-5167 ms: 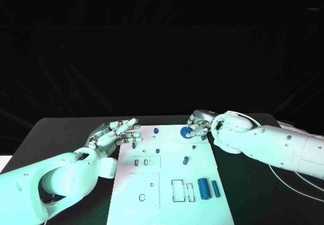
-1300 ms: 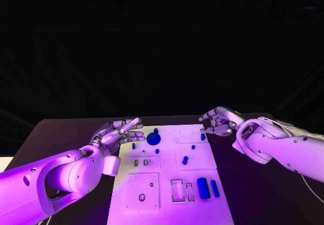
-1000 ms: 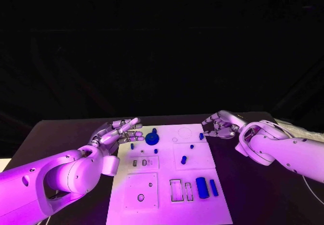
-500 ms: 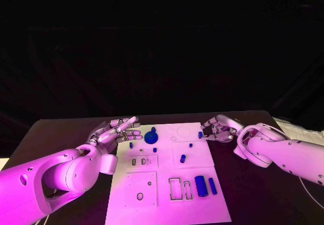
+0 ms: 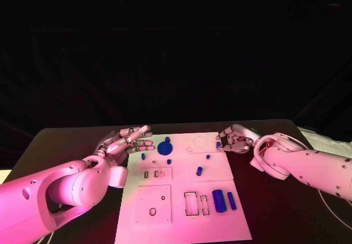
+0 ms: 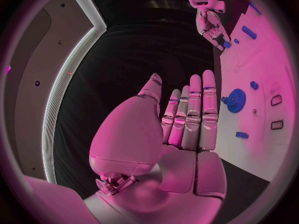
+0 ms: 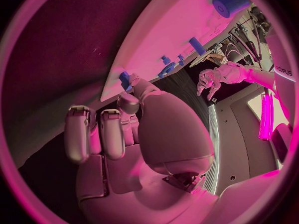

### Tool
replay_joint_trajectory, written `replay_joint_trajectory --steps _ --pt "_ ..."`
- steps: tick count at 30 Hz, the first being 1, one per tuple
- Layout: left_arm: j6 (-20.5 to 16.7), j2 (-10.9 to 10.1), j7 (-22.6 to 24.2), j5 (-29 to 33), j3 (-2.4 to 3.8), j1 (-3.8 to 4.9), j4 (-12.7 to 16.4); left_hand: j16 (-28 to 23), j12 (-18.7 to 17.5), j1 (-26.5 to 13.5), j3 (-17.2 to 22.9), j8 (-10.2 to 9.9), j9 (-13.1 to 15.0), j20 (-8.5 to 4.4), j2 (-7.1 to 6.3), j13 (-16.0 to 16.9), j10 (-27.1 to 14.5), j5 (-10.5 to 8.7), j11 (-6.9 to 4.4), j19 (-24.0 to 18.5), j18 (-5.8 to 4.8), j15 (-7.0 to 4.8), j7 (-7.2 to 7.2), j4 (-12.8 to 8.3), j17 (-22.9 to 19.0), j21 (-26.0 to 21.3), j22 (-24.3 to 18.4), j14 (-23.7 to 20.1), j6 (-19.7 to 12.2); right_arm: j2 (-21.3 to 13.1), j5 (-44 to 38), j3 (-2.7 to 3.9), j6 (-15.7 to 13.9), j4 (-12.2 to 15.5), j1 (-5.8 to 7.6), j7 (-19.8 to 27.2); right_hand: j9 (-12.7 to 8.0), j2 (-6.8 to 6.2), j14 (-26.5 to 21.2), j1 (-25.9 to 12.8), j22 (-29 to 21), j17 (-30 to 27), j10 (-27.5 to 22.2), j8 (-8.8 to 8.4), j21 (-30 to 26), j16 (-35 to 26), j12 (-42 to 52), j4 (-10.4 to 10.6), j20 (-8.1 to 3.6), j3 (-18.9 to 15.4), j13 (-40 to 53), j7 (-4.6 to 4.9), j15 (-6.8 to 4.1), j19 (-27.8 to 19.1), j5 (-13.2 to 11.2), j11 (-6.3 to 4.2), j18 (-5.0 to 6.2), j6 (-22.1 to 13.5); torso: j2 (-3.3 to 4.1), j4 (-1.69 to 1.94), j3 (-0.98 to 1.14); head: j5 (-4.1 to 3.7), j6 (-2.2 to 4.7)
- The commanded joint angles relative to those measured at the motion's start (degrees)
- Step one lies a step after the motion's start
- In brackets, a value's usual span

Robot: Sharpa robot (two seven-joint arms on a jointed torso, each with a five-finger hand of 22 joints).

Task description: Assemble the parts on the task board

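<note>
White flat task board (image 5: 183,208) sitting mid-table, toothed blue gear (image 5: 165,148) lying at 11 o'clock. Left hand (image 5: 126,143) hovering beside it, fingers straight, holding nothing. Right hand (image 5: 233,138) reaching for small blue peg (image 5: 217,145) at 1 o'clock.

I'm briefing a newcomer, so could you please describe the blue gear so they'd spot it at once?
Start at the white task board and go to its far end. Beside the left robot hand lies the blue gear, the one round, toothed piece among small pegs and bars.
</note>
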Motion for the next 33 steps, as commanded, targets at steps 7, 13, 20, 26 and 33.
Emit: replay_joint_trajectory --steps 7,13,20,26,33 --pt "1.1 0.1 0.2 0.1 0.02 0.04 -0.1 -0.2 -0.2 -0.2 0.0 -0.2 0.0 0.13 0.39 0.0 -0.2 0.12 -0.10 0.2 0.34 0.20 0.10 -0.3 0.1 0.1 0.1 -0.4 0.1 0.6 0.2 -0.02 1.7 -0.7 -0.12 -0.5 0.1 0.38 3.8 0.5 0.1 3.6 0.3 0.26 0.1 0.0 0.5 -0.7 -0.42 0.4 0.2 -0.15 -0.36 0.0 -0.3 -0.19 -0.94 1.7 -0.04 -0.07 0.05 0.24 -0.17" --pt "1.1 0.1 0.2 0.1 0.02 0.04 -0.1 -0.2 -0.2 -0.2 0.0 -0.2 0.0 0.13 0.40 0.0 -0.2 0.11 -0.11 0.2 0.34 0.20 0.09 -0.4 0.1 0.1 0.1 -0.4 0.1 0.6 0.0 -0.02 2.0 -0.7 -0.17 -0.5 0.1 0.50 3.8 0.3 0.2 3.6 0.5 0.46 0.1 0.0 0.8 -0.9 -0.51 0.7 0.5 -0.35 -0.48 0.0 -0.3 -0.36 -0.95 2.5 -0.02 -0.09 0.00 0.16 -0.14" --pt "1.1 0.1 0.1 0.1 0.02 0.04 -0.1 -0.2 -0.2 -0.2 0.0 -0.2 0.0 0.13 0.40 0.0 -0.2 0.11 -0.11 0.2 0.34 0.20 0.09 -0.4 0.1 0.1 0.1 -0.4 0.1 0.8 -0.4 -0.02 2.1 -0.7 -0.26 -0.5 0.2 0.60 3.8 0.2 0.3 3.7 0.8 0.64 0.2 0.0 1.1 -1.0 -0.59 0.8 0.7 -0.51 -0.58 0.1 -0.4 -0.48 -0.97 3.1 -0.01 -0.04 0.00 0.09 -0.18" --pt "1.1 0.1 0.1 0.1 0.02 0.04 -0.1 -0.2 -0.2 -0.2 0.0 -0.2 0.0 0.13 0.40 0.0 -0.2 0.11 -0.11 0.2 0.34 0.20 0.09 -0.4 0.1 0.1 0.1 -0.4 0.1 1.1 -0.9 -0.02 2.3 -1.0 -0.34 -0.7 0.2 0.80 3.8 0.0 0.3 3.8 0.9 0.86 0.2 0.0 1.3 -1.2 -0.70 1.1 0.8 -0.71 -0.72 0.1 -0.4 -0.65 -0.98 3.8 -0.04 -0.02 -0.01 0.07 -0.32" --pt "1.0 0.0 0.1 0.1 0.02 0.04 0.0 -0.2 -0.2 -0.2 0.0 -0.2 0.0 0.13 0.40 0.0 -0.2 0.11 -0.11 0.2 0.34 0.20 0.09 -0.4 0.1 0.1 0.1 -0.4 0.1 1.2 -2.5 -0.02 1.9 -1.2 -0.44 -1.1 0.8 1.68 3.9 0.0 0.7 4.0 1.4 2.22 0.3 0.1 1.7 -1.8 -1.16 2.0 1.2 -1.77 -1.34 0.3 -1.5 -1.48 -1.03 7.2 -0.04 -0.07 0.00 -0.03 -0.42"
